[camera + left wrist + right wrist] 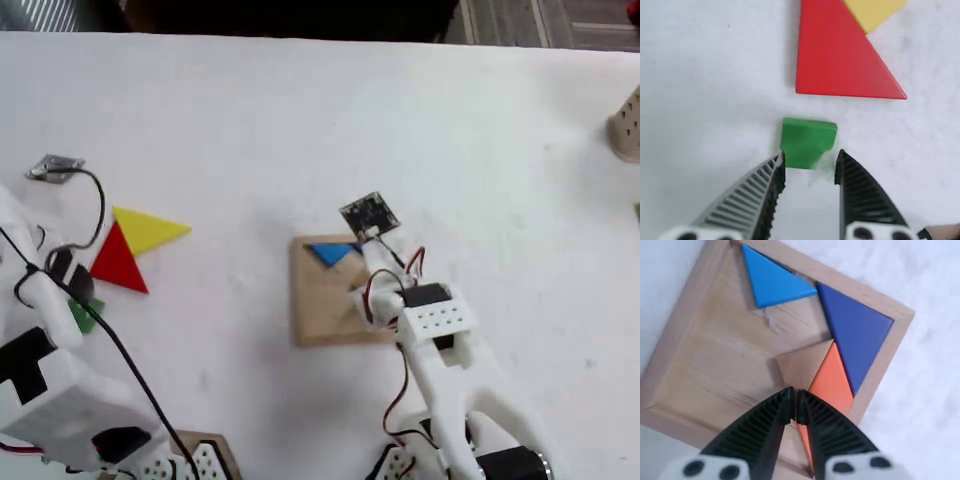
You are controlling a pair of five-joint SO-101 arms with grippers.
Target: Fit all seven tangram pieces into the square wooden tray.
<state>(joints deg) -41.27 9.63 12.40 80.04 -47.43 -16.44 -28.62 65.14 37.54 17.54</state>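
arms (450, 385) white shells noted | motors (425, 296) blk | wires (371, 290) red+blk | fingers (757, 197) blk, ribbed | mounts (705, 469) white w/ holes

high view: from afar, looking down over the whole surface (300, 130). left wrist view: along the left tool (808, 167), close to the red triangle (832, 55) ahead of it. right wrist view: along the right tool (796, 401), close over the tray (685, 325). the high view shares both.

Pieces (855, 330) are seated in the tray (315, 322); well left, two touching triangles (118, 262) are laid, a small block (86, 316) before them.
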